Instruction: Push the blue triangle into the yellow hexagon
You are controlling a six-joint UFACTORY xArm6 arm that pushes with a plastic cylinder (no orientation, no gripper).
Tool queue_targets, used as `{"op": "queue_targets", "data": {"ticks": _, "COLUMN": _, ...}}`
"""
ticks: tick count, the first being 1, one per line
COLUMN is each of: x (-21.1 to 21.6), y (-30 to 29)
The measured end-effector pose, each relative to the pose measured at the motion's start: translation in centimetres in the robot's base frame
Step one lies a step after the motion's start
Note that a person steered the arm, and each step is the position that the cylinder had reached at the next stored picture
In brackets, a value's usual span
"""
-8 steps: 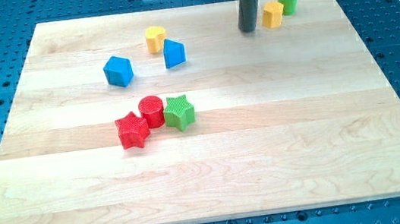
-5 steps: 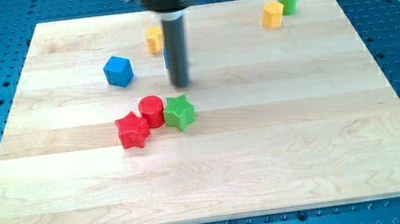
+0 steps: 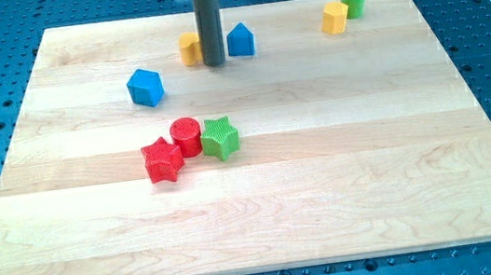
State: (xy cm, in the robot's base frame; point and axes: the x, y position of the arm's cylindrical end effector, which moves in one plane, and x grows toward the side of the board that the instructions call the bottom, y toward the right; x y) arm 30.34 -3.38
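Observation:
The blue triangle [image 3: 240, 40] lies near the view's top, just right of my rod. My tip [image 3: 214, 63] rests on the board between the blue triangle and a yellow heart-like block [image 3: 189, 48], which the rod partly hides. The tip sits close to the triangle's left side; I cannot tell if they touch. The yellow hexagon [image 3: 335, 17] lies far to the right near the view's top right, touching a green cylinder [image 3: 355, 1].
A blue cube [image 3: 145, 87] lies left of and below the tip. A red cylinder [image 3: 186, 136], a red star [image 3: 163, 160] and a green star [image 3: 220, 138] cluster at mid-board. The wooden board [image 3: 327, 193] sits on a blue perforated table.
My tip swept from beside the yellow hexagon down to mid-board, then up between the yellow heart and the blue triangle. The blue triangle has moved right and towards the view's top.

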Motion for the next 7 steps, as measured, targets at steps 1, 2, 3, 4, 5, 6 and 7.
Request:
{"op": "queue_targets", "data": {"ticks": 1, "x": -2.0, "y": 1.8}}
{"op": "queue_targets", "data": {"ticks": 2, "x": -3.3, "y": 6.8}}
{"op": "queue_targets", "data": {"ticks": 3, "x": -3.4, "y": 9.4}}
{"op": "queue_targets", "data": {"ticks": 4, "x": -0.8, "y": 8.4}}
{"op": "queue_targets", "data": {"ticks": 5, "x": -0.8, "y": 10.6}}
{"op": "queue_targets", "data": {"ticks": 6, "x": -0.8, "y": 12.6}}
{"op": "queue_targets", "data": {"ticks": 7, "x": -2.1, "y": 15.8}}
